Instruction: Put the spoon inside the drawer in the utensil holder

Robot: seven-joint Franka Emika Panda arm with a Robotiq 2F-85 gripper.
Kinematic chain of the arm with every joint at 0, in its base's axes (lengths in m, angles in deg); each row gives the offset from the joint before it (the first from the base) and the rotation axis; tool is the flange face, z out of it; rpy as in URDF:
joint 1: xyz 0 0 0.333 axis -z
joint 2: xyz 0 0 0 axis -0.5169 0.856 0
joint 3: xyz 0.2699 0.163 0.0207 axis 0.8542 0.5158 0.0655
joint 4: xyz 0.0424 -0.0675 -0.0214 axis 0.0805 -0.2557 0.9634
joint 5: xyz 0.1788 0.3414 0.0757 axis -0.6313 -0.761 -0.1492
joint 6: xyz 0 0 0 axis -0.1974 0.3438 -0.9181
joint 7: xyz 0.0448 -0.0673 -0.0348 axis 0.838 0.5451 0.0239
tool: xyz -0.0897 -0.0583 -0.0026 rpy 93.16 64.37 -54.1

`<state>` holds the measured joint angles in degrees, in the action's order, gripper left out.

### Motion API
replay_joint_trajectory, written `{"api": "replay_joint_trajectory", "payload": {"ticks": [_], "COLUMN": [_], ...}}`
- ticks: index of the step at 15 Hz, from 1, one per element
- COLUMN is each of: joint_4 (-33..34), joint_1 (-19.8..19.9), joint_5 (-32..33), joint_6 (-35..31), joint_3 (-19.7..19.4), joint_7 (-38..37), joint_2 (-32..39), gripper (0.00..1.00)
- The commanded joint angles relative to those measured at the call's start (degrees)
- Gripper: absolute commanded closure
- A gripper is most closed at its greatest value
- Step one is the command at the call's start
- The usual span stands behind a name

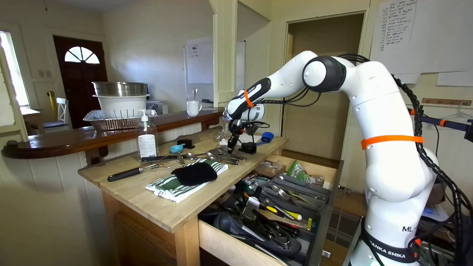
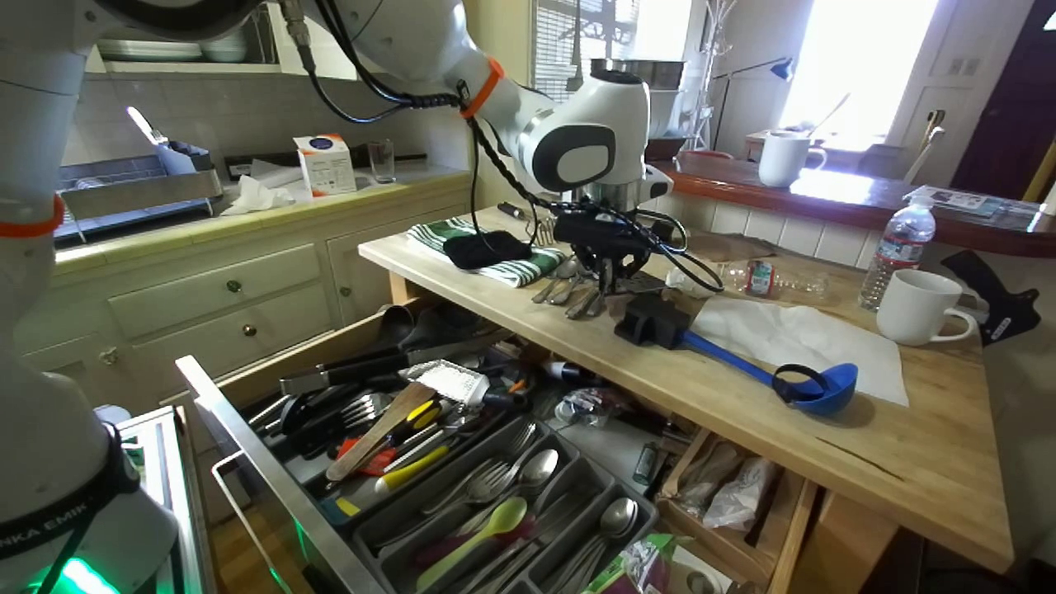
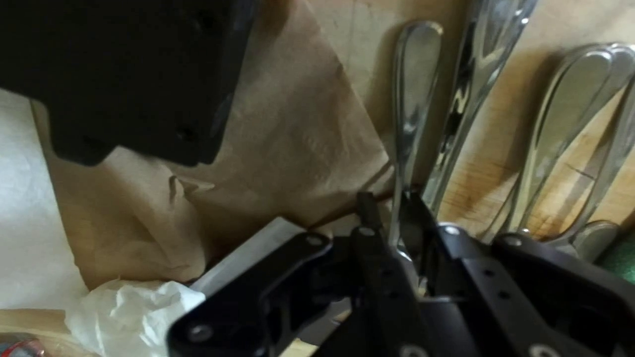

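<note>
green-striped towel (image 1: 170, 187) on wood tabletop (image 1: 127, 192), black cloth (image 1: 195, 173) on towel, pump bottle (image 1: 147, 144) near; steel bowl (image 1: 120, 89), white colander (image 1: 123, 107), foil tray (image 1: 115, 125) stacked top to bottom on dark bar counter (image 1: 173, 120), in an exterior view; blue ladle (image 2: 833, 398), white paper sheet (image 2: 813, 334), white mug (image 2: 916, 307) just beside upright water bottle (image 2: 898, 247), in an exterior view; wrist view: brown paper (image 3: 292, 129), crumpled white paper (image 3: 133, 317)

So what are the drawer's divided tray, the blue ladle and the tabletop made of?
Divided tray: probably plastic, matte gray, without metallic shine.
Blue ladle: likely plastic, smooth, evenly blue; painted metal possible.
Tabletop: apparently wood, smooth, pale, with visible grain.
</note>
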<state>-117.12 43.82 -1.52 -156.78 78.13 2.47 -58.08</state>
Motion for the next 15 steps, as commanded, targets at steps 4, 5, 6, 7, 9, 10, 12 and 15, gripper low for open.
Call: {"api": "replay_joint_trajectory", "payload": {"ticks": [4, 5, 6, 7, 9, 10, 12, 15], "joint_4": [0.3, 0.3, 0.3, 0.2, 0.2, 0.3, 0.3, 0.3], "joint_1": [1.2, 1.2, 1.3, 1.3, 1.3, 1.3, 1.3, 1.3], "joint_5": [-1.6, -1.7, -1.8, -1.9, -1.8, -1.8, -1.8, -1.6], "joint_6": [-0.8, -0.7, -0.6, -0.7, -0.7, -0.6, -0.7, -1.2], "joint_3": [1.6, 1.7, 1.8, 1.9, 2.0, 2.1, 2.1, 1.9], "joint_7": [1.2, 1.2, 1.2, 1.2, 1.2, 1.2, 1.2, 1.2], "joint_2": [0.3, 0.2, 0.1, 0.0, 0.0, 0.0, 0.3, 0.6], "gripper": [0.87, 0.85, 0.83, 0.80, 0.78, 0.77, 0.78, 0.79]}}
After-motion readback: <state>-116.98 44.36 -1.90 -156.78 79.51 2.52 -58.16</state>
